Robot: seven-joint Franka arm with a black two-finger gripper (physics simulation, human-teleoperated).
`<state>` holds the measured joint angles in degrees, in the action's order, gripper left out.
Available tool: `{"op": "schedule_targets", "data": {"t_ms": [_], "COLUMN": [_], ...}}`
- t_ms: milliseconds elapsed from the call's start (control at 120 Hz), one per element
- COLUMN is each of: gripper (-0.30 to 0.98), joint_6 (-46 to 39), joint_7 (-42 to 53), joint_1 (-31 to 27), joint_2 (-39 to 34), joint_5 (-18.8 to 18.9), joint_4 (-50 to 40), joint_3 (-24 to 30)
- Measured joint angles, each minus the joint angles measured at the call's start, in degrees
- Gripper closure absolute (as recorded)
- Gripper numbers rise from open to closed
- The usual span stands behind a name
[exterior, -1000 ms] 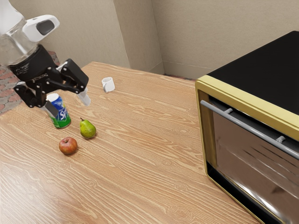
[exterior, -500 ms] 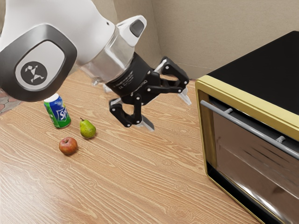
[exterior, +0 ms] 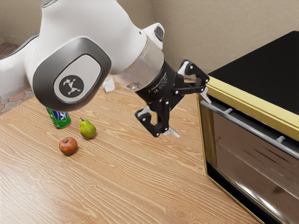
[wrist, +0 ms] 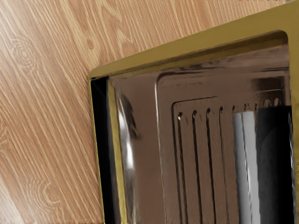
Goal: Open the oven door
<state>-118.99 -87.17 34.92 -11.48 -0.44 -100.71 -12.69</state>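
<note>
Gripper: black, two-fingered (exterior: pixel 189 115); fingers spread wide, nothing pinched between them.
Oven: gold-rimmed, black-topped (exterior: pixel 266 65); set at the exterior view's right.
Oven door: glazed front panel (exterior: pixel 252 161), shut, on the oven's face.
Handle: grey bar (wrist: pixel 245 163) on two short posts, running along the door's upper edge; one finger appears close to its end, contact not determinable.
Step in hand: approach to the handle, judged nearly complete; grasp and pull outstanding.
Next move: likely a small shift along the bar, fingers set to either side of it, then closing; afterwards a pull outward and down, if the hinge is low, as the high bar suggests.
Edges: gold frame (exterior: pixel 202 135) beside the bar's end; a finger could catch on its corner or strike the glass if advanced too deep.
Open room: bare wooden table (exterior: pixel 140 186) before the door, apparently ample for its swing.
Loose articles: soda can (exterior: pixel 60 119), pear (exterior: pixel 87 129), apple (exterior: pixel 68 146), white mug (exterior: pixel 109 85); all well apart from the door, little risk judged.
</note>
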Motion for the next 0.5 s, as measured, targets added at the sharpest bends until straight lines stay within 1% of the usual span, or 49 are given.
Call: {"op": "schedule_targets", "data": {"t_ms": [92,267,408,500], "gripper": [0.00,0.00,0.00,0.00], "joint_6": [-0.27,-0.57,-0.69,-0.80], "joint_7": [-2.41,-5.90,-7.94,-9.03], "joint_1": [-2.32,-4.83,-5.21,-5.22], "joint_2": [0.01,0.86,1.50,1.83], "joint_5": [-0.13,-0.13,0.04,0.11], "joint_4": [0.08,0.16,0.30,0.55], "joint_3": [1.16,2.47,5.05,5.62]}}
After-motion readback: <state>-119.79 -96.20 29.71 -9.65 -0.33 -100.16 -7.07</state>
